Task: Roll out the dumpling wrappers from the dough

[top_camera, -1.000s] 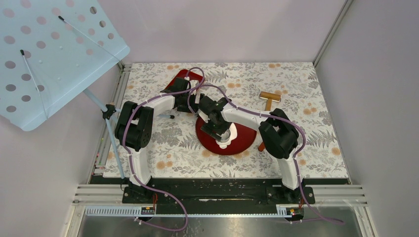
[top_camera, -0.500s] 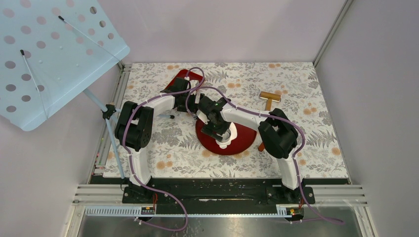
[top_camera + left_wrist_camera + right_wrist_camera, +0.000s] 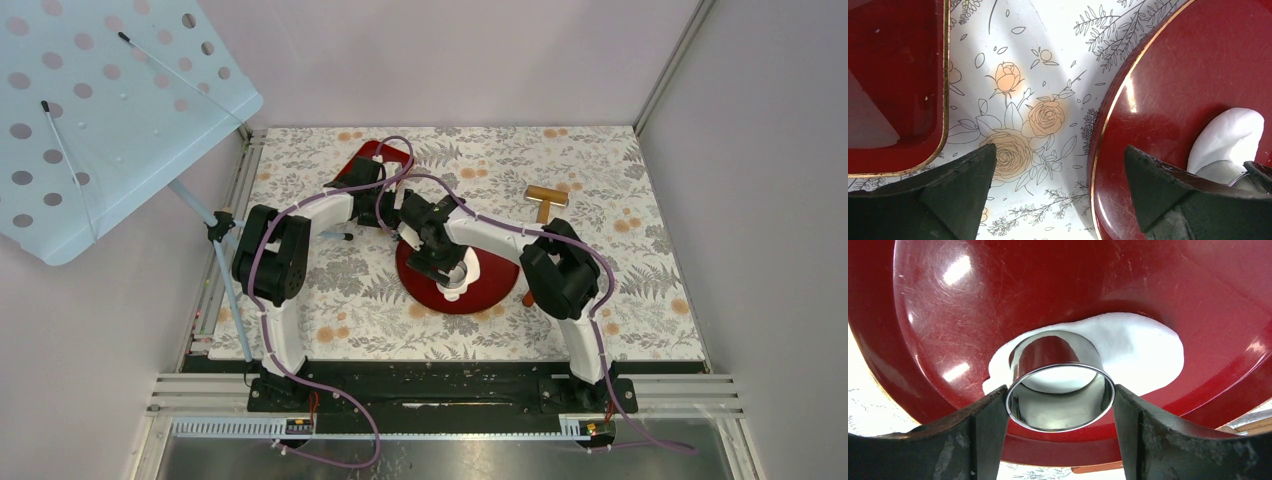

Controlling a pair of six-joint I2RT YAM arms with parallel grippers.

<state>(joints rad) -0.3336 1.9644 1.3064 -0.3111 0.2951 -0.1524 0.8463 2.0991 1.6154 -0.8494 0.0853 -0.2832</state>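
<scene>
Across the bench point(image 3: 640, 300), round red plate point(image 3: 490, 295) bearing white dough sheet point(image 3: 1143, 347). Pressed into it: steel ring cutter point(image 3: 1058, 385), clamped by right gripper point(image 3: 1060, 400). Left gripper point(image 3: 1059, 152) spread wide, empty, beside plate. Seemingly early: no loose dumpling wrappers visible, much sheet uncut.

Shiny ring cutter point(image 3: 1060, 385) in the right hand point(image 3: 1060, 402), upright on white dough point(image 3: 1143, 352) atop a red plate point(image 3: 998, 290).

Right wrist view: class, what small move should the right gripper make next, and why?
Probably press the metal ring straight down into the dough. The right gripper holds the ring, which stands on the flattened white dough on the red plate; no cut disc shows yet.
</scene>
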